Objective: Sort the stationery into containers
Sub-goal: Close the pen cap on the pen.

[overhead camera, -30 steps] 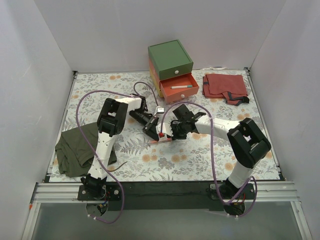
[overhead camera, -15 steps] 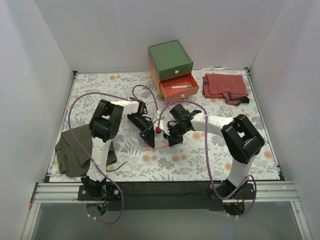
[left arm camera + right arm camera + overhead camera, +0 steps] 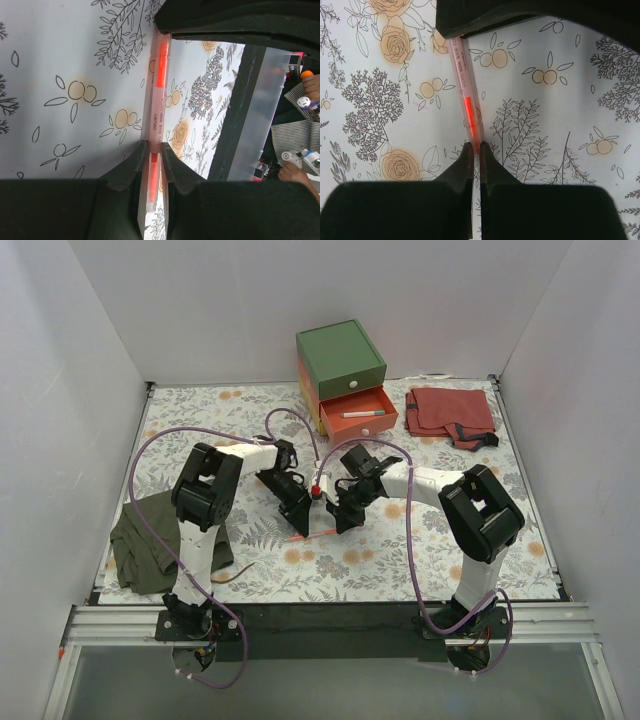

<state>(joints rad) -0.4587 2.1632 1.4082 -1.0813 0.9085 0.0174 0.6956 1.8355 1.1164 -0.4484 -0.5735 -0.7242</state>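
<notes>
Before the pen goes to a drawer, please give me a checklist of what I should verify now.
1. Left gripper shut on orange-red pen: ok.
2. Right gripper shut on the same pen: ok.
3. Only one gripper holding it: not ok, both do.
4. Salmon drawer open: ok.
5. Room beside the white pen inside: ok, it seems.
6. Pen lifted off the table: cannot tell.

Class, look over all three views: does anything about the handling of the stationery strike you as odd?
Yes. One orange-red pen is clamped by both grippers at once: the left gripper near one end, the right gripper near the other. One pen needs only one grip to be sorted.
</notes>
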